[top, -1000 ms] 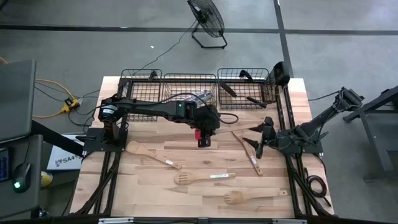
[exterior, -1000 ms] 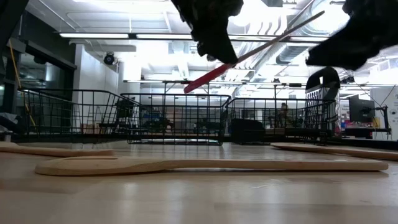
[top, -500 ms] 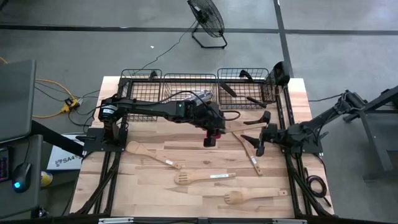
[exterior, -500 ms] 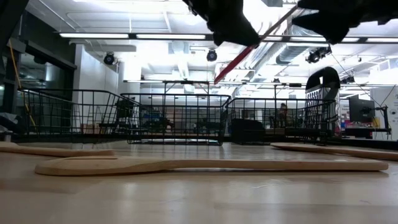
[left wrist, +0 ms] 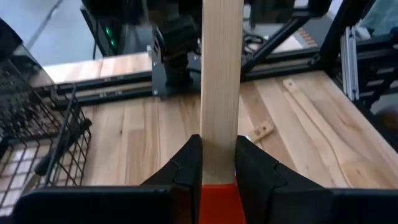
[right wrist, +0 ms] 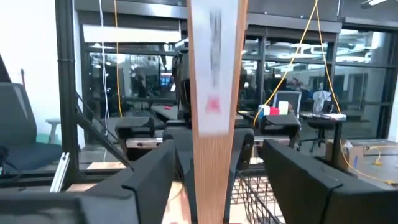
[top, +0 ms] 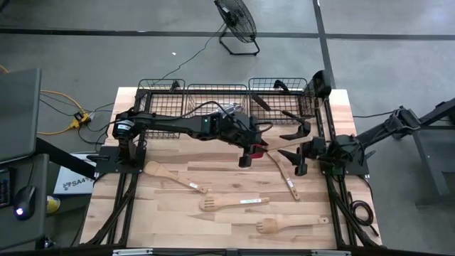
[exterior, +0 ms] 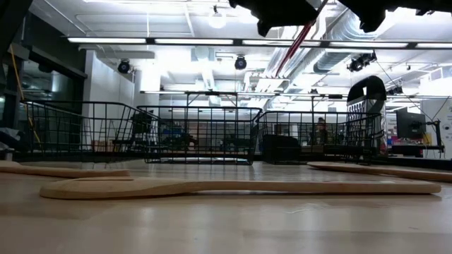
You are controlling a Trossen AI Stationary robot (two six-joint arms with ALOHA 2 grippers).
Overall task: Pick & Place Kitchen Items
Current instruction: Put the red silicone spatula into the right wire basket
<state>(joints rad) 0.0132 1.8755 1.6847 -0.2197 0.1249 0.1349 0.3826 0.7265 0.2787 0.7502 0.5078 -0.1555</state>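
Looks like a mid-air handover: the left hand (top: pixel 247 151) is clamped on the red-headed spatula (left wrist: pixel 221 81), its wooden handle sitting between the right hand's (top: pixel 298 144) wide-spread fingers. Next the right should close before the left lets go. Below, wooden spoons (top: pixel 234 203) lie on the bench (top: pixel 170 206), wire baskets (top: pixel 217 99) beyond.

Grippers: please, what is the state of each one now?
Left gripper: shut on the spatula, held above the table.
Right gripper: open, fingers either side of the spatula handle.
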